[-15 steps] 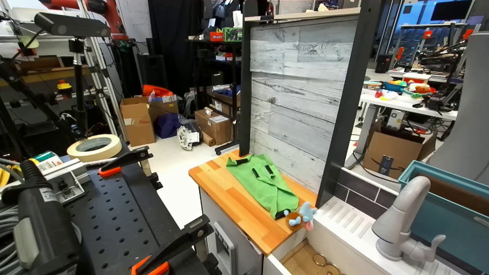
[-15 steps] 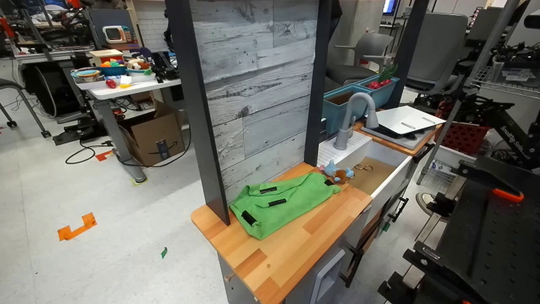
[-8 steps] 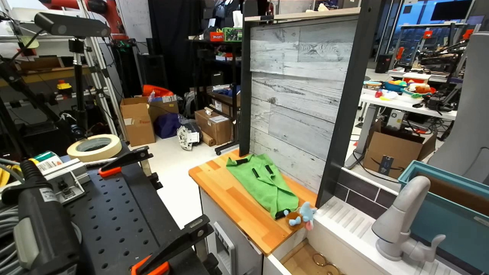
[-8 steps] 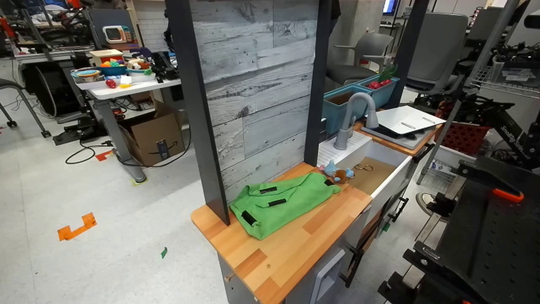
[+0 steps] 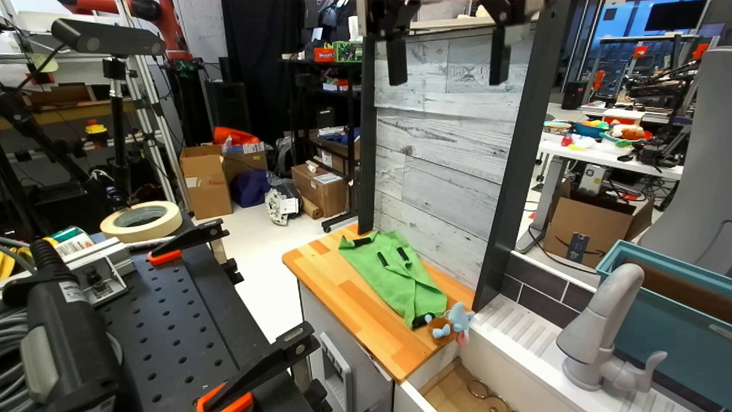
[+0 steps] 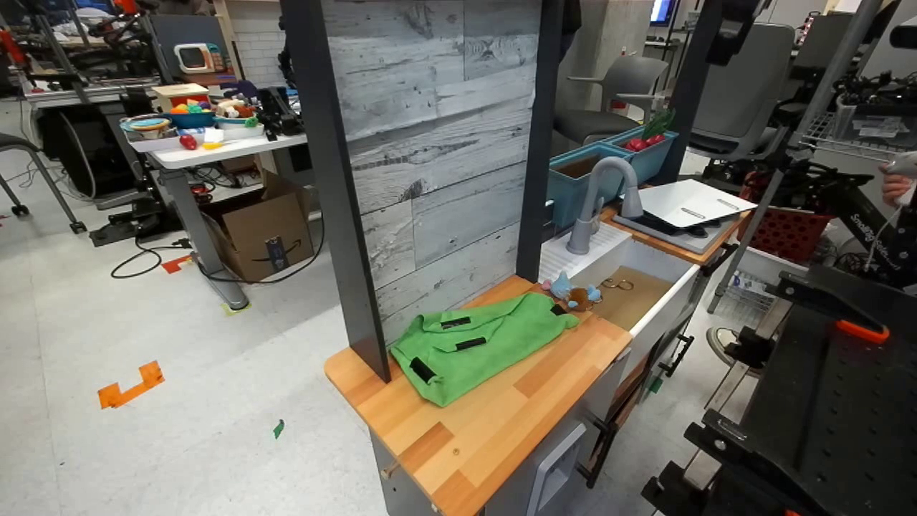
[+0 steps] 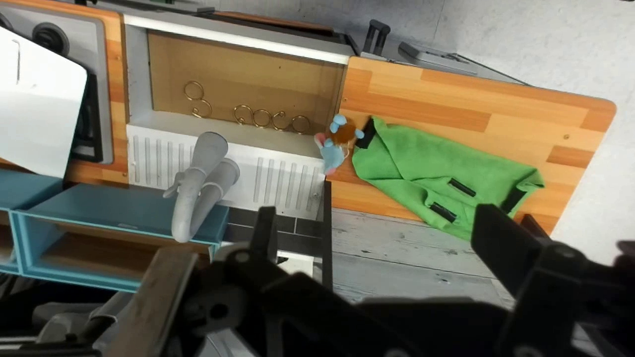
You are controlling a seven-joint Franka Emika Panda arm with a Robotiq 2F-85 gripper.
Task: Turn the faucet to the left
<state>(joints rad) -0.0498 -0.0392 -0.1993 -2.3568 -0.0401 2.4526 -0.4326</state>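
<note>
Matte light grey, the gooseneck faucet stands on the ribbed white sink ledge, just beside the teal planter. The gripper hangs high, well apart from it, spread wide, holding nothing. A sweep set too deep could strike the planter; too shallow, it might slip off the curved spout.

1. This is a robotics lab or workshop with a small kitchen mock-up in it.
2. Lab: a red robot arm at the back, a camera on a tripod, and a black perforated surface with clamps and a roll of tape.
3. Storage and office: cardboard boxes and grey chairs.
4. Kitchen: the light grey faucet at a white sink, a wooden surface, and a cooktop partly under a white sheet.
</note>
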